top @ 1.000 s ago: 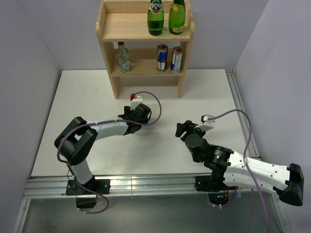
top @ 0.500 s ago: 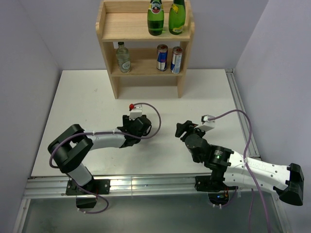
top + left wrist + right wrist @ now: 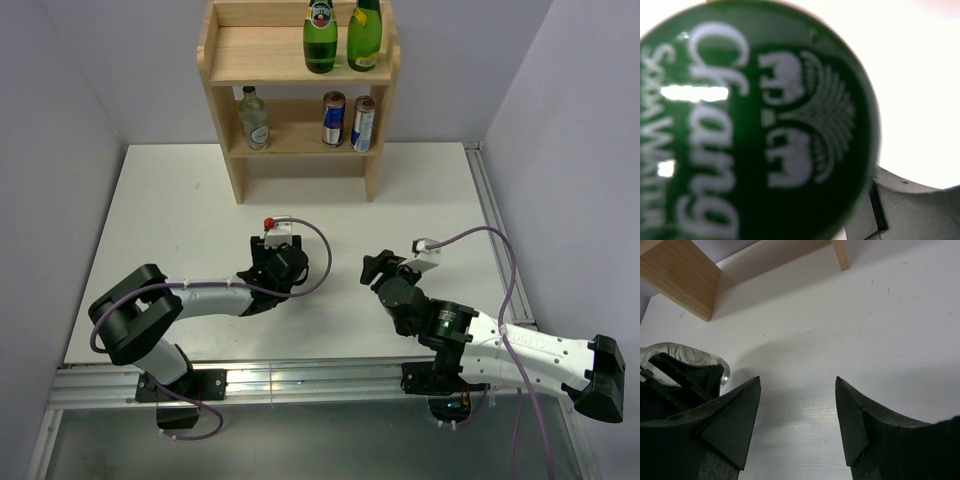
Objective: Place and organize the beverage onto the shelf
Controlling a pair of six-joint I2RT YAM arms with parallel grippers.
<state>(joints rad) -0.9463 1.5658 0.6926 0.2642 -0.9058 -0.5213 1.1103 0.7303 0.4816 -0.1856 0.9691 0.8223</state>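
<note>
The left gripper (image 3: 283, 268) sits at the soda bottle (image 3: 687, 355), whose green cap (image 3: 760, 130) fills its wrist view; it is closed around the bottle. The right gripper (image 3: 797, 405) is spread wide and holds nothing. The shelf (image 3: 225, 120) stands well apart, so carrying the lifted bottle over to it should come next.

The light wooden shelf (image 3: 255, 50) stands upright at the tabletop's far edge. Two green bottles (image 3: 320, 40) stand at the right of its top tier. On the tier below, a glass bottle (image 3: 254, 118) stands left and two cans (image 3: 334, 118) stand right. A clear Chang bottle (image 3: 690, 354) with a green cap (image 3: 755, 125) is held near the tabletop's middle.
</note>
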